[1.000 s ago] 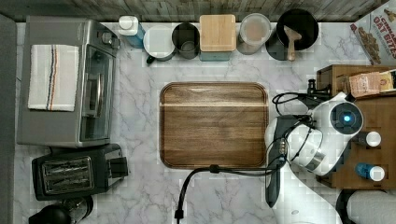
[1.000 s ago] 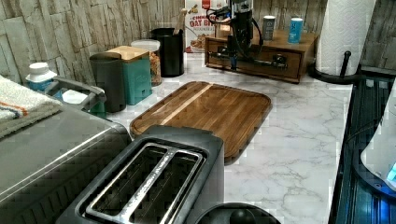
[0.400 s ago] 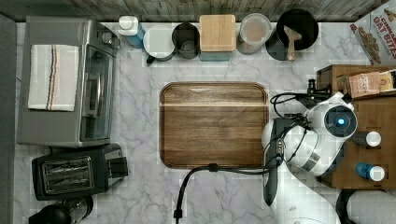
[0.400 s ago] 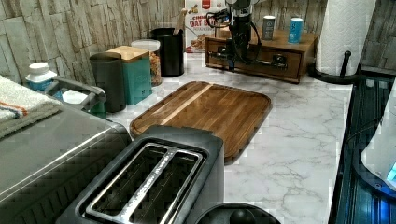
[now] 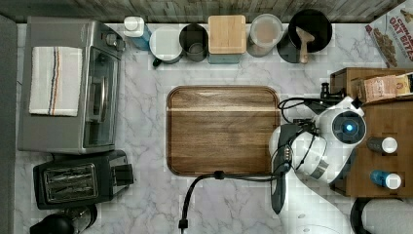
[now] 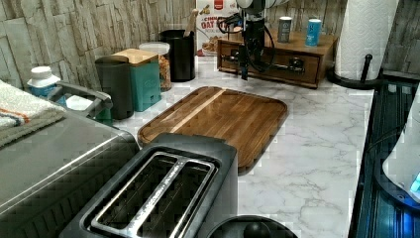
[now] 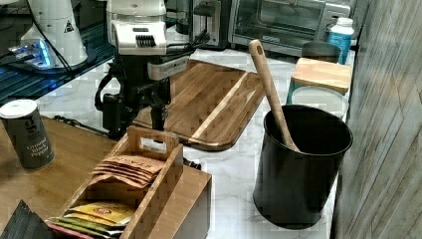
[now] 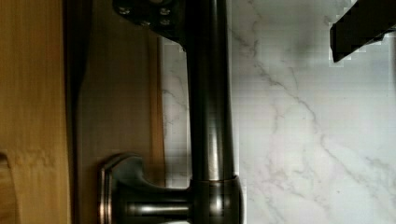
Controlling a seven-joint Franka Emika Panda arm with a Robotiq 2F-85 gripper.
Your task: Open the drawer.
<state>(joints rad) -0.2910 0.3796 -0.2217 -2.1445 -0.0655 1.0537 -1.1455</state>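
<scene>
Marble counter (image 5: 146, 195): carries all items in view. The toaster oven (image 5: 73, 87) stands at the top view's left with a folded striped towel (image 5: 53, 80) on its roof; the black toaster (image 5: 78, 180) sits just beside it.

Wooden tray (image 5: 221, 129): rounded, dark, lying flat mid-counter. It is not the object of the task.

Robot arm (image 5: 336, 141): positioned at the top view's right, between the tray and a low wooden cabinet (image 6: 277, 57). The cabinet top bears two small spice tins (image 6: 312, 32) and, in the right view, a tea-bag caddy (image 7: 134, 189).

The drawer (image 6: 270, 59): set in the front of that cabinet, facing the tray. In the left view its front sits flush or nearly so; judged not yet drawn out.

Bar handle (image 8: 210, 116): dark metal, round in section, carried on a flanged post (image 8: 140, 200) fixed to the drawer front (image 8: 119, 107), with a visible gap behind the bar.

Gripper (image 6: 246, 62): hangs in front of the drawer at handle height. One dark finger (image 8: 362, 25) stands on the counter side of the bar and apart from it, so the jaws are spread and hold nothing.

Handling assessment: the bar is rigid and smooth, likely slippery to pads. The drawer should be a light, stiff wooden box. Best hold is across the bar mid-span, between the posts, fingers either side, with the pull straight outward toward the tray. The unfastened cabinet may slide if the drawer binds.
</scene>
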